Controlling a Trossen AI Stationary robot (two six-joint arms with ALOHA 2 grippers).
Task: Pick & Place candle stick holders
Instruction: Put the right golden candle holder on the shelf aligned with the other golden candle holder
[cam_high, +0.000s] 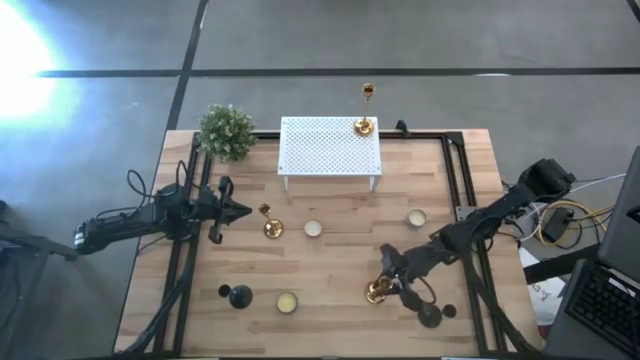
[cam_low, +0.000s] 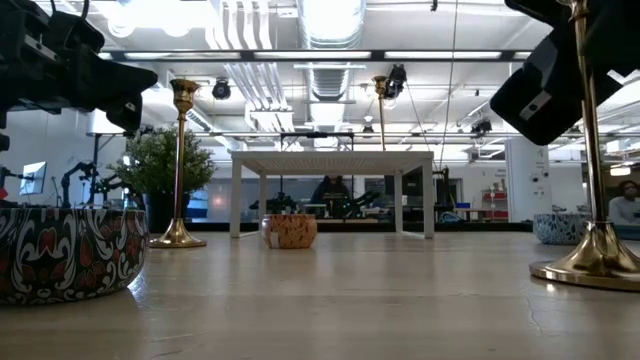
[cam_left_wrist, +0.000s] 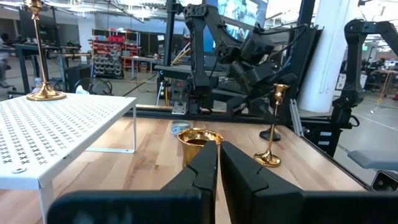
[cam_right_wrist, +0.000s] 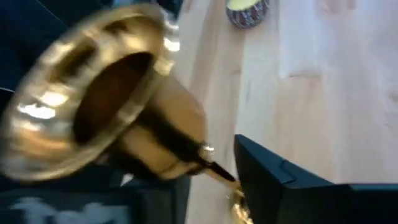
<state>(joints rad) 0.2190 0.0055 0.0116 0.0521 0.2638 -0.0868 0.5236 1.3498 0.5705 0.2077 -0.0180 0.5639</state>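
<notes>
A gold candlestick (cam_high: 270, 225) stands on its round base on the table, left of centre. My left gripper (cam_high: 245, 210) is shut just to its left, and the tips (cam_left_wrist: 217, 152) stop short of its cup top (cam_left_wrist: 199, 138). My right gripper (cam_high: 388, 262) is closing on a second gold candlestick (cam_high: 378, 290) at the near right. A third gold candlestick (cam_high: 365, 122) stands on the white rack (cam_high: 330, 150). Two black dome-based holders (cam_high: 240, 296) (cam_high: 430, 313) stand near the front edge. My right gripper is closing around the gold candlestick's slim stem (cam_right_wrist: 214, 168), just below the cup top (cam_right_wrist: 93, 106), not yet pinched between the two fingers (cam_right_wrist: 280, 180). The fingers lie across the stem, coming from the table's right. The candlestick stands near upright with its base (cam_low: 600, 265) on the table.
Three low candle tins (cam_high: 313, 228) (cam_high: 416, 217) (cam_high: 287, 302) sit on the table; one looms at the low view's left (cam_low: 60, 250). A potted plant (cam_high: 226, 130) stands at the far left corner. The rack takes up the far middle.
</notes>
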